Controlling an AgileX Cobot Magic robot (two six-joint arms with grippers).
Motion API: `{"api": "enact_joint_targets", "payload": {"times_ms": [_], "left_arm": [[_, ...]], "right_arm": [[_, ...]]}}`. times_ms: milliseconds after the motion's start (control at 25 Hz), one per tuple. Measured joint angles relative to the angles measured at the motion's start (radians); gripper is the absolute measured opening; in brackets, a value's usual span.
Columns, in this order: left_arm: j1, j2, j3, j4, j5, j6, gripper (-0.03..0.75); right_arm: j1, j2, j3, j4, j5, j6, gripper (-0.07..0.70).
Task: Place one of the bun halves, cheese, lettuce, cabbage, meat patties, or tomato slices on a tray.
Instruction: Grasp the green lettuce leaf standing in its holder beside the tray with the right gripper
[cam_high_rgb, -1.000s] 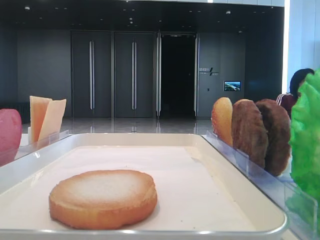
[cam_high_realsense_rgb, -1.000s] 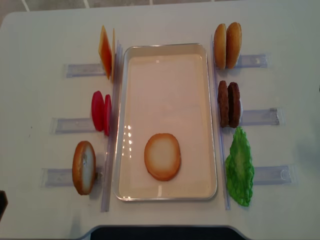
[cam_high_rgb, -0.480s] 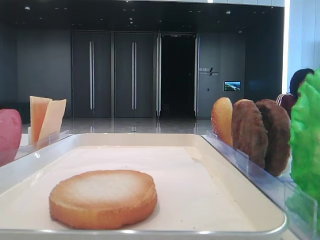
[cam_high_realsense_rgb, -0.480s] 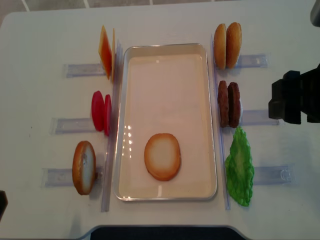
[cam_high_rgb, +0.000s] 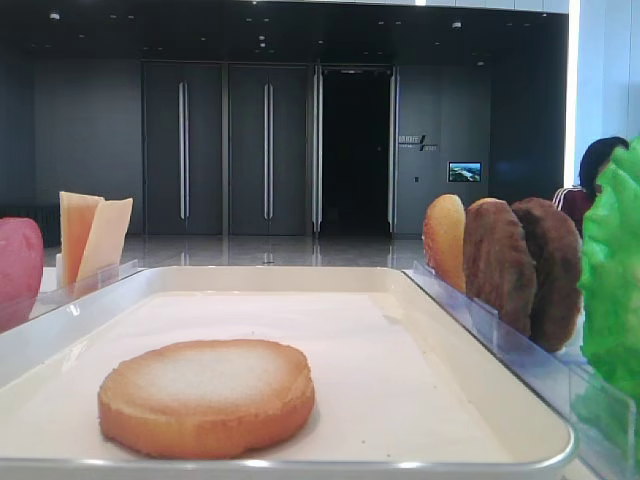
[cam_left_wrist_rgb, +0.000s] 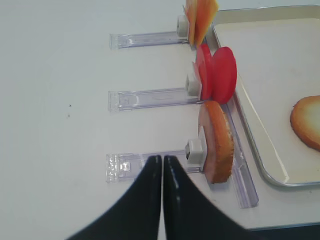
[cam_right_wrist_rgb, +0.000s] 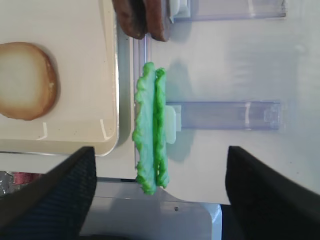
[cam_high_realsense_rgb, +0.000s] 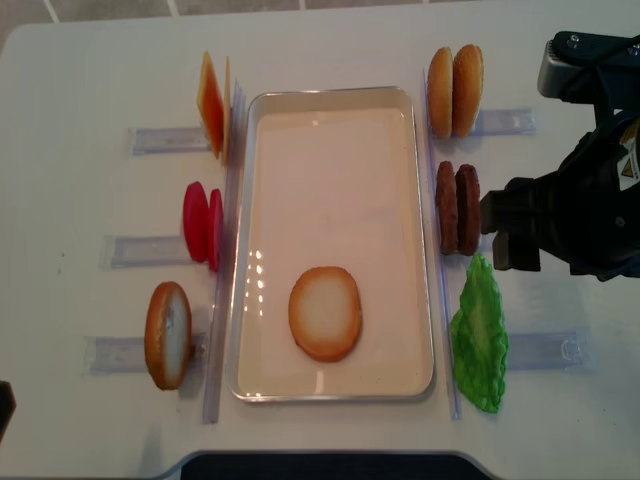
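White and low-rimmed, the tray lies at the middle of the table, and everything else sits relative to it. One bun half lies flat, pale face up, inside the tray near its front end. Left of the tray, clear holders carry items on edge: cheese by the far corner, tomato slices at mid-length, and another bun half by the near corner. Right of the tray stand two more bun halves at the far end, the patties at mid-length, and the lettuce by the near corner, leaning against the tray-side divider.

Over the table to the right of the tray hangs the right gripper, close beside the patties and just beyond the lettuce, touching neither. In its wrist view its two dark fingers stand wide apart with nothing between them, the lettuce lying below the gap.

Left of the tray, the left gripper shows mostly in its own wrist view, its fingers pressed together and empty, pointing at the near holder beside the left bun half.
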Motion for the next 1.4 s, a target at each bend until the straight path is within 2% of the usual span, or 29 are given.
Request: {"api": "enact_joint_targets", "payload": {"times_ms": [280, 520, 680, 920, 1240, 1400], "left_arm": [[0.000, 0.000, 0.000, 0.000, 0.000, 0.000, -0.007], [0.000, 0.000, 0.000, 0.000, 0.000, 0.000, -0.007], [0.000, 0.000, 0.000, 0.000, 0.000, 0.000, -0.007], [0.000, 0.000, 0.000, 0.000, 0.000, 0.000, -0.007], [0.000, 0.000, 0.000, 0.000, 0.000, 0.000, -0.007], [0.000, 0.000, 0.000, 0.000, 0.000, 0.000, -0.007]], "right_arm": [[0.003, 0.028, 0.003, -0.013, 0.000, 0.037, 0.538], [0.038, 0.031, 0.093, -0.015, -0.007, 0.095, 0.538], [0.053, 0.031, 0.104, -0.015, -0.043, 0.116, 0.538], [0.059, 0.031, 0.104, 0.001, -0.135, 0.135, 0.538], [0.059, 0.032, 0.114, 0.001, -0.166, 0.135, 0.538], [0.062, 0.063, 0.122, 0.001, -0.164, 0.135, 0.538]]}}
